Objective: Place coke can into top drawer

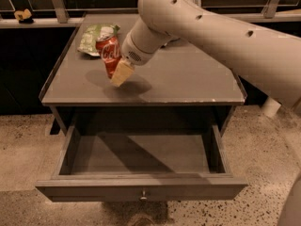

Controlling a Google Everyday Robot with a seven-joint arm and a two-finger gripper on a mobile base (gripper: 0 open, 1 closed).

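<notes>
Coke can [108, 52] is in the gripper [116, 71], tilted, silver top toward 11 o'clock, over the left-centre of the table [188, 81]. Looks off the surface, with a shadow [129, 86] under it at 5 o'clock. One tan finger [121, 73] presses the can's lower right side (the other finger is hidden behind the can), so the fingers are clamped on the can. Arm [211, 27] comes in from 2 o'clock. Green snack bag [93, 36] lies flat on the table just behind the can at 11 o'clock. Top drawer [141, 187] is pulled open at 6 o'clock from the can, well below it, round knob [143, 195] centred on the front panel. Speckled floor [23, 145] around the table.
</notes>
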